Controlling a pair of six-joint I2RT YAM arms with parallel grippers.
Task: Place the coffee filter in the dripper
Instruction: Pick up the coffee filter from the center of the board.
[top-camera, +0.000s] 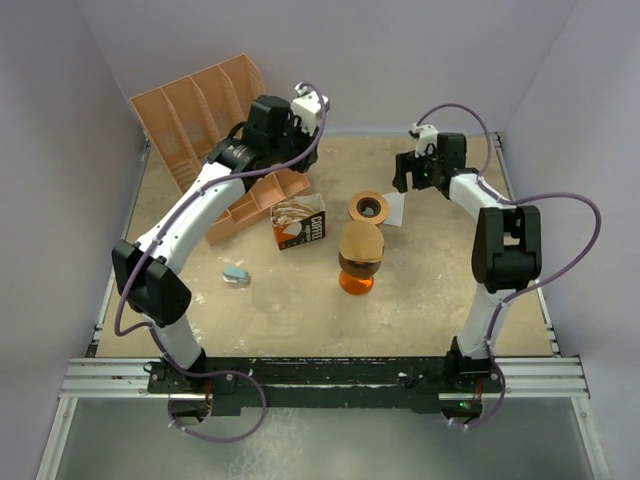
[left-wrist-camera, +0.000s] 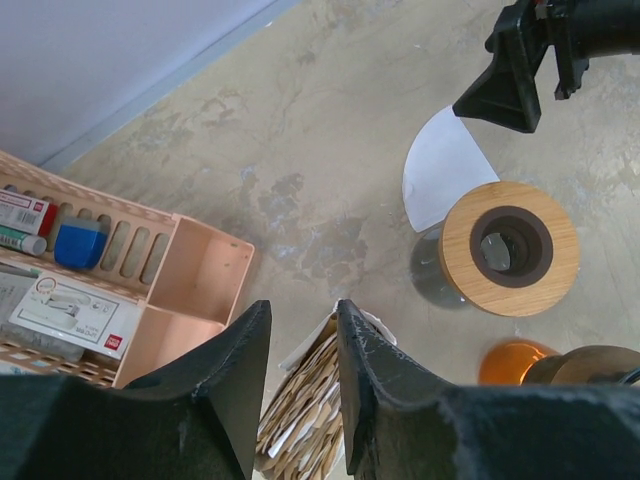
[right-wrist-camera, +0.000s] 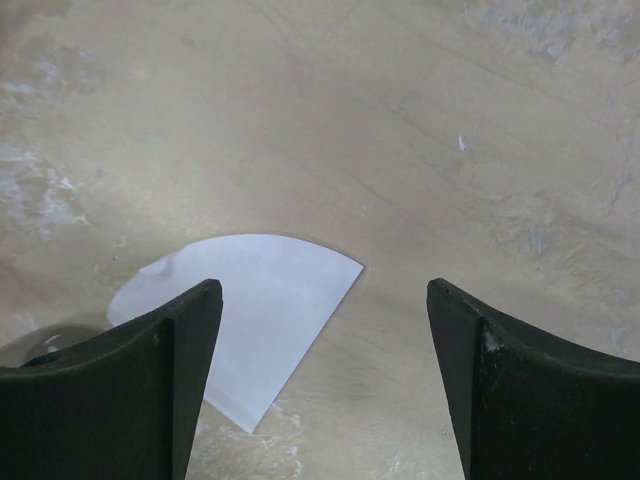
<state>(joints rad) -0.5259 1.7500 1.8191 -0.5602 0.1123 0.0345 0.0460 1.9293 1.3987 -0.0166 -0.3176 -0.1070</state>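
Note:
A white paper coffee filter (top-camera: 394, 209) lies flat on the table, just right of the dripper (top-camera: 369, 208), a glass cone with a wooden collar. Both show in the left wrist view, the filter (left-wrist-camera: 443, 168) partly tucked behind the dripper (left-wrist-camera: 510, 248). My right gripper (top-camera: 412, 180) is open and empty, hovering just above the far side of the filter. In the right wrist view the filter (right-wrist-camera: 250, 310) lies below and to the left of the gripper (right-wrist-camera: 320, 290). My left gripper (left-wrist-camera: 303, 312) is high above an open box of brown filters (left-wrist-camera: 310, 400), jaws slightly apart and empty.
The filter box (top-camera: 299, 223) stands left of the dripper. An orange carafe with a wooden lid (top-camera: 360, 258) stands in front of it. Peach organiser trays (top-camera: 200, 110) fill the back left. A small blue object (top-camera: 236, 274) lies front left.

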